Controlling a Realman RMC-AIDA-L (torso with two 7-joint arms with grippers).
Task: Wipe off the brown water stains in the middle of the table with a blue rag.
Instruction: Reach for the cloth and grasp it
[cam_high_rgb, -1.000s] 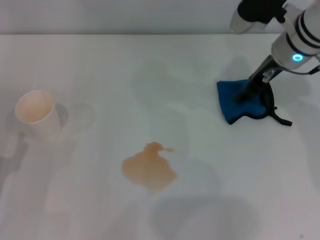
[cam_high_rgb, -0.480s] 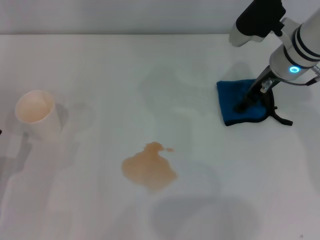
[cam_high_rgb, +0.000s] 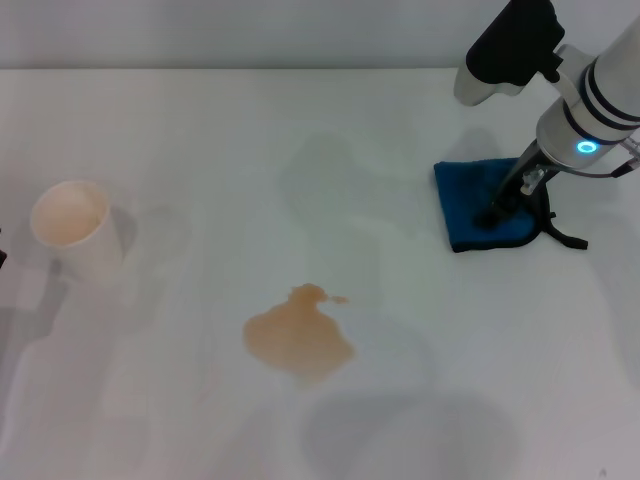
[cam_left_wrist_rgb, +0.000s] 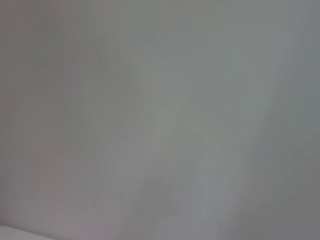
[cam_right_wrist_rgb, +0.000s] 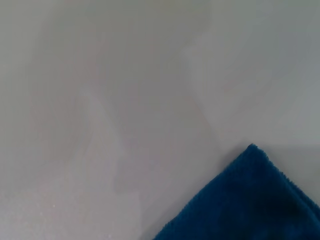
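Observation:
The brown water stains (cam_high_rgb: 298, 338) lie as one tan blotch with a small droplet at its top, in the near middle of the white table (cam_high_rgb: 300, 150). The blue rag (cam_high_rgb: 465, 200) lies flat at the far right, its black loop strap (cam_high_rgb: 560, 238) trailing to the right. My right gripper (cam_high_rgb: 493, 212) reaches down from the right and its tip rests on the rag's right half. In the right wrist view only one corner of the blue rag (cam_right_wrist_rgb: 250, 200) shows against the tabletop. The left wrist view holds mostly plain grey wall.
A white paper cup (cam_high_rgb: 72, 228) stands upright at the left side of the table, well away from the stain. The right arm's white body (cam_high_rgb: 590, 110) hangs over the far right corner.
The right gripper's tip has slid a little down and right across the rag, and the rag's lower edge has flattened. Stain and cup have not moved.

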